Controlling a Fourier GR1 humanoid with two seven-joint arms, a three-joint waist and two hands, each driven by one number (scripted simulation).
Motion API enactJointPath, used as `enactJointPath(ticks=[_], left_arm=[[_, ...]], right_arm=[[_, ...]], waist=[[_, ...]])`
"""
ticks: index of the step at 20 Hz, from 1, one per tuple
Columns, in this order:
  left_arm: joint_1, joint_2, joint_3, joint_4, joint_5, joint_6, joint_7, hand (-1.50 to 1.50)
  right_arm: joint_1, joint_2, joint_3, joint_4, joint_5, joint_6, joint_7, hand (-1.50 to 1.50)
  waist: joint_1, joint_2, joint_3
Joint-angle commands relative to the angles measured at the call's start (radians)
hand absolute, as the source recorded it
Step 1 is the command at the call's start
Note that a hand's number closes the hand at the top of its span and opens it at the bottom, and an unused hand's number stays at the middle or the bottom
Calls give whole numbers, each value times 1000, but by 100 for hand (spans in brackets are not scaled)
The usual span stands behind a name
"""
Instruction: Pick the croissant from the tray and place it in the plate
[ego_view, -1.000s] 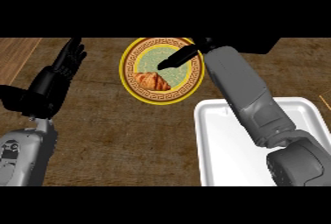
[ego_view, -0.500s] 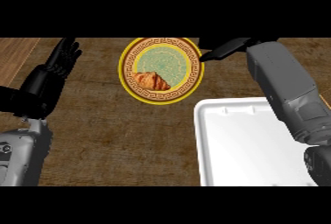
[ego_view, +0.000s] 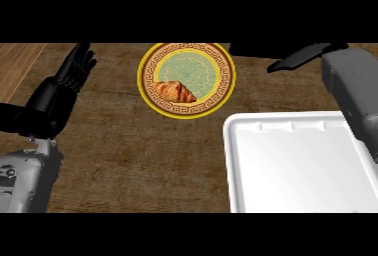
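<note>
1. One white tray (ego_view: 295, 165) sits nearest, below and to the right of the plate (ego_view: 187, 80), and nothing lies on the part of it that shows. The pick looks finished, so nothing more needs lifting from here.

2. Left of the plate and lower, the left hand (ego_view: 70, 75) rests with its fingers straight and held together, pointing up. It holds nothing and is best left where it is.

3. The croissant (ego_view: 175, 91) lies inside the plate, on its lower-left part, close to the patterned rim. I judge the placing as good as done; it sits fully within the yellow edge.

4. Up and to the right of the plate, the right hand (ego_view: 303, 56) hangs apart from the dish, its dark fingers stretched out and gripping nothing. To end the step well, I would take that arm away high and to the right, well off the rim, so nothing nudges the plate or the pastry.
</note>
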Motion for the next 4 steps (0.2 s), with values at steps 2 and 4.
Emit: enactJointPath(ticks=[2, 4], left_arm=[[8, -11, -6, -13, -6, 8, 3, 0], [-16, -21, -11, 4, -10, 14, -3, 0]], right_arm=[[33, -56, 9, -2, 17, 31, -50, -150], [18, -55, 17, -12, 29, -12, -55, -150]], waist=[[4, 0, 1], [6, 5, 1]])
